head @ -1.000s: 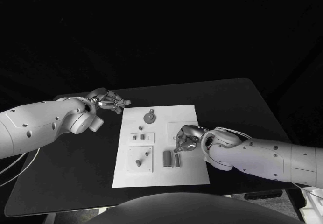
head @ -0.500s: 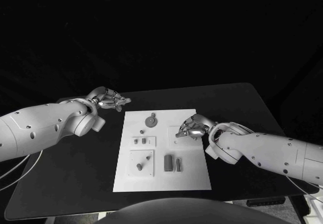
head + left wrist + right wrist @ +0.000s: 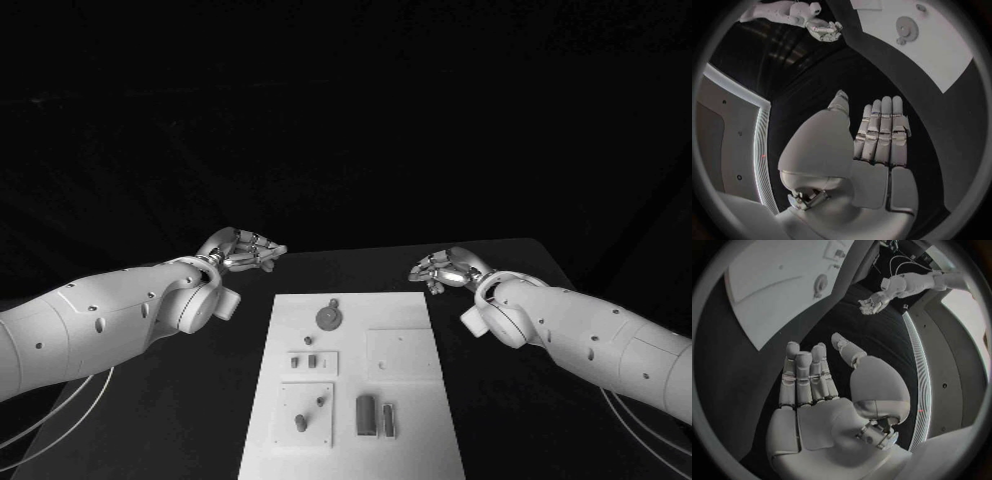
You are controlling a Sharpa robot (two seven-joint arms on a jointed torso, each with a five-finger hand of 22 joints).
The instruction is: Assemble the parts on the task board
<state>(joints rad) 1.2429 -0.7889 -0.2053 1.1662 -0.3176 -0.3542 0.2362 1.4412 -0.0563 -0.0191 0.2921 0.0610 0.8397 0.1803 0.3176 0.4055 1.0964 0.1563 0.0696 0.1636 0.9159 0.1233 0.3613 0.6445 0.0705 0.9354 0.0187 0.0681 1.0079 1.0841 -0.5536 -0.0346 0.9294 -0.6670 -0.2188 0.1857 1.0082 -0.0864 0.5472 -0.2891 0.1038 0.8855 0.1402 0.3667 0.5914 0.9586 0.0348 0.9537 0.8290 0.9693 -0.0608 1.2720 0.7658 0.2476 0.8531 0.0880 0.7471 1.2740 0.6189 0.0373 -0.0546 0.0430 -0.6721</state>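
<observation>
Both hands are hovering empty with fingers extended, the left hand [image 3: 245, 248] and right hand [image 3: 447, 270] well apart from the task board [image 3: 397, 400]. The parts [image 3: 329, 318] are lying on the board, nearer to me than the fingertips; neither hand is close to them.

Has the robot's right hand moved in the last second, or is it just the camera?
Yes. A second ago it was over the task board, near the two upright parts. Now the right hand hangs beyond the board's far right corner, over the black table, holding nothing.
</observation>
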